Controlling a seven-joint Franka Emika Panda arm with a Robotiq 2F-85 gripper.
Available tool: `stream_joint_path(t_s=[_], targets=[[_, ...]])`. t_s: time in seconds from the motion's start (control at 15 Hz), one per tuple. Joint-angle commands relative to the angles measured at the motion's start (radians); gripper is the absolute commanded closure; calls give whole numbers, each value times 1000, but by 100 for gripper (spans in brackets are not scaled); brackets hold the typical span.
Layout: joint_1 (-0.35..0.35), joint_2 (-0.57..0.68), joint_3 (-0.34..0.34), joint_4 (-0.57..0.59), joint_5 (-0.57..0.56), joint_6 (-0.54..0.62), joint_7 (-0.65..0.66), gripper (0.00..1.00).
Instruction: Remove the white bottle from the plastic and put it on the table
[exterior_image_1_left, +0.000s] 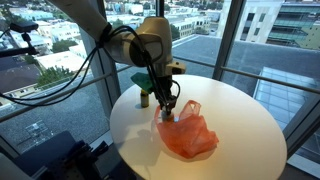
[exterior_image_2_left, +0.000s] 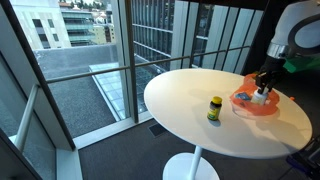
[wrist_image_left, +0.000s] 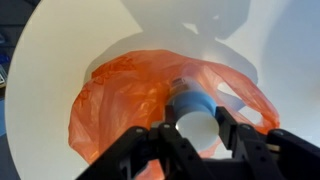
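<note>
An orange plastic bag (wrist_image_left: 120, 100) lies on the round white table (wrist_image_left: 60, 50); it shows in both exterior views (exterior_image_1_left: 192, 138) (exterior_image_2_left: 250, 106). The white bottle (wrist_image_left: 198, 128), with a blue band near its top, sits between my fingers at the bag's mouth. My gripper (wrist_image_left: 200, 132) is shut on the bottle's sides. In an exterior view my gripper (exterior_image_1_left: 166, 108) reaches down to the bag's far end. In an exterior view (exterior_image_2_left: 262, 88) it is above the bag, with the white bottle (exterior_image_2_left: 261, 97) just under it.
A small dark bottle with a yellow cap (exterior_image_2_left: 214, 108) stands on the table (exterior_image_2_left: 190, 90) beside the bag, also in an exterior view (exterior_image_1_left: 144, 99). Glass walls surround the table (exterior_image_1_left: 240, 120). A camera tripod (exterior_image_1_left: 22, 40) stands to one side.
</note>
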Motion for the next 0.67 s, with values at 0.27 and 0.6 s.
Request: stream_joint_path(t_s=[0.27,0.6], targets=[[14,-101,41,-7,-17,-21,51,81],[40,-147,88,-9,20,-40,21,81]])
